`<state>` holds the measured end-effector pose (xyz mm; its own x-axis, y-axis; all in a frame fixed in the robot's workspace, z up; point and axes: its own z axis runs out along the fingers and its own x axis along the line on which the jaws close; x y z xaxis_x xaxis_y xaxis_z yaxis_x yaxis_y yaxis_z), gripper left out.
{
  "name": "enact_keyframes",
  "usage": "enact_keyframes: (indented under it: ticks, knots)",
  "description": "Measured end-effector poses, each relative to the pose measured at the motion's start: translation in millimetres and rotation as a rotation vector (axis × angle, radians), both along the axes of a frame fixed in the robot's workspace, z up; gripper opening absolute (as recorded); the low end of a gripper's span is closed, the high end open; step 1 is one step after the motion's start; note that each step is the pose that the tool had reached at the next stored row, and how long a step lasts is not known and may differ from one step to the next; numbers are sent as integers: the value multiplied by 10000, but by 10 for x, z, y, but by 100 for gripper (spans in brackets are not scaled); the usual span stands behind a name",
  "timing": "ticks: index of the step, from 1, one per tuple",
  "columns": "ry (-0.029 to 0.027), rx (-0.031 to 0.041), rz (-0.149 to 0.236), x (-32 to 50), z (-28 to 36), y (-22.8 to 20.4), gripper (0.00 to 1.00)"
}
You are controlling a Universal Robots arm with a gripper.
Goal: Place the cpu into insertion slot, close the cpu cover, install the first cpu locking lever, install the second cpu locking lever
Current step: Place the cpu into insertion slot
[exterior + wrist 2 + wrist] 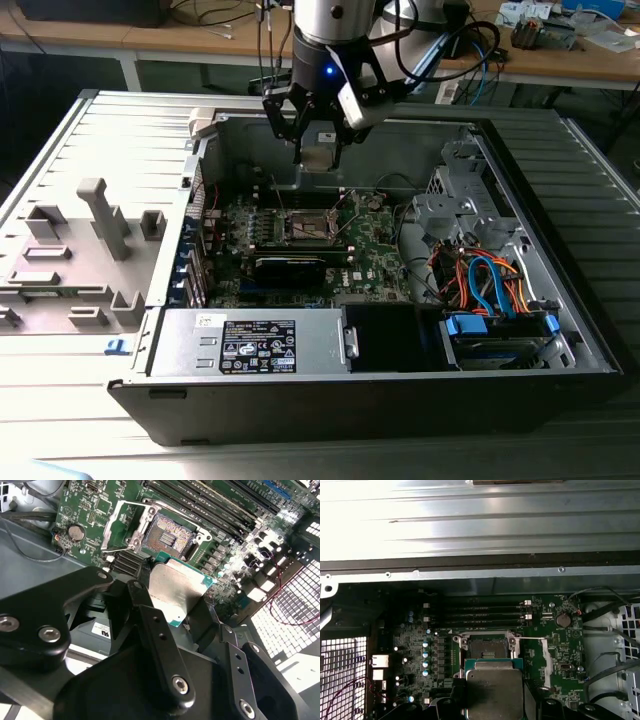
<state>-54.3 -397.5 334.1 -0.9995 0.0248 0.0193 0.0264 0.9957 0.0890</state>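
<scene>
Above insertion slot [487,650]: cpu [492,692], lid up

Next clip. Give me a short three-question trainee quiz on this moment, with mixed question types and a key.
1. True or false: the cpu already sits in the insertion slot.
2. Multiple choice: the cpu cover is A) shut over the slot; B) swung open beside the slot; C) held in the gripper.
3. Fill in: the gripper is shut on ___.

Key
1. False. The cpu is held above the board, and the slot's tan-gold centre lies bare.
2. B.
3. The cpu.
</scene>
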Motion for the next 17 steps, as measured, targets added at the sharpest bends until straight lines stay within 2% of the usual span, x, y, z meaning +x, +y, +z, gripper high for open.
enact_keyframes:
  ticks: [17]
  knots:
    - [-1,1,0,-4,-42,-25,55]
